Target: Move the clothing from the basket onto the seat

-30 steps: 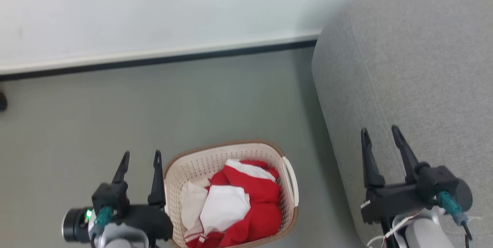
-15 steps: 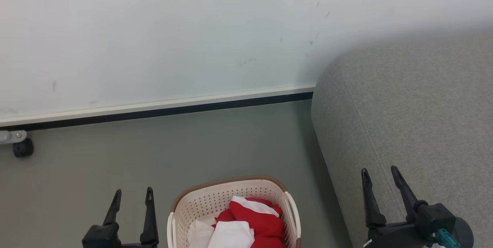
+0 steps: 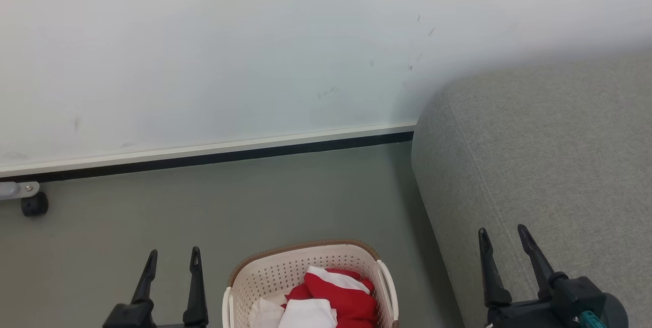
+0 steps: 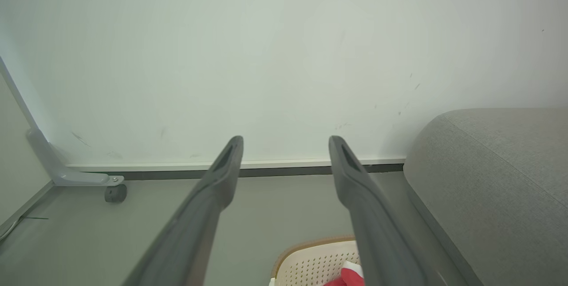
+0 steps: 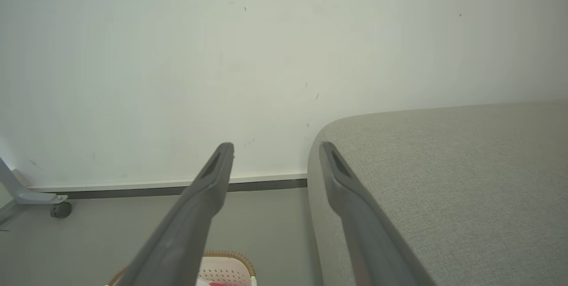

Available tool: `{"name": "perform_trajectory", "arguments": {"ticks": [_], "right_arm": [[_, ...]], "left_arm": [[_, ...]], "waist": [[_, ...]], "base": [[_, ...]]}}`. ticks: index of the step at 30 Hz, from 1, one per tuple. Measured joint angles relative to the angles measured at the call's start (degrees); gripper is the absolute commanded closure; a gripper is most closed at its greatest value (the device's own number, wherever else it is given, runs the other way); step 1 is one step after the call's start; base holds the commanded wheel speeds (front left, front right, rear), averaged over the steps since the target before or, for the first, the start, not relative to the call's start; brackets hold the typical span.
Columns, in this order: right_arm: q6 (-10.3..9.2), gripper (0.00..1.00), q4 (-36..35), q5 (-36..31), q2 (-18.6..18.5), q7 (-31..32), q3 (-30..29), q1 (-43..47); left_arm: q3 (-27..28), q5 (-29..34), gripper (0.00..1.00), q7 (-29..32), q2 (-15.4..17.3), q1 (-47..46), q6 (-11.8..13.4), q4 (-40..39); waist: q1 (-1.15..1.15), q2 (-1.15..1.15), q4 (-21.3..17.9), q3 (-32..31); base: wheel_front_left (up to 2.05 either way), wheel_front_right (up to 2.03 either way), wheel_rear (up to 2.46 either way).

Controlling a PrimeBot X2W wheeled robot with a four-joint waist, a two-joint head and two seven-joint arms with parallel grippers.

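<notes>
Head view, camera tilted up since a second ago: the clothing (image 3: 331,300) lies heaped in the basket (image 3: 285,273), now at the frame's bottom edge, on the floor (image 3: 254,200) near the seat (image 3: 550,165). Left gripper (image 3: 173,252) and right gripper (image 3: 501,230) stand spread, empty; no garment moved yet.

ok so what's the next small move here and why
Probably bring the left end effector right and down over the basket, toward the red and white clothing. It is the closer one, just left of the basket's rim. Both it and the right end effector stand open and empty, and the clothing lies heaped in the basket, not yet on the seat.
</notes>
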Motion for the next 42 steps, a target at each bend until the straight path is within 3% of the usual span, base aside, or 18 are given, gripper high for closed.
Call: {"name": "perform_trajectory", "arguments": {"ticks": [20, 27, 42], "right_arm": [[-0.07, 0.0, -3.1, -0.2, 0.0, 0.0, -0.4, 0.0], [-0.07, 0.0, -4.4, -0.2, -0.1, 0.0, -1.5, -3.6], [-0.04, 0.0, -7.6, -0.2, -1.7, 0.0, -3.9, -12.1]], "left_arm": [[-1.0, 1.7, 0.0, 0.0, 0.0, 0.6, -0.1, -3.3], [-3.5, 2.9, 0.0, 0.0, 0.0, -4.0, -1.0, -2.8], [-11.2, 9.0, 0.0, 4.0, -0.4, -17.3, -2.6, 11.8]], "waist": [[0.0, 0.0, -0.2, 4.4], [0.01, 0.01, -0.4, 8.4], [0.02, 0.01, -2.9, 20.1]], "base": [[0.0, 0.0, 0.0], [0.0, 0.0, 0.0], [0.0, 0.0, 0.0]]}}
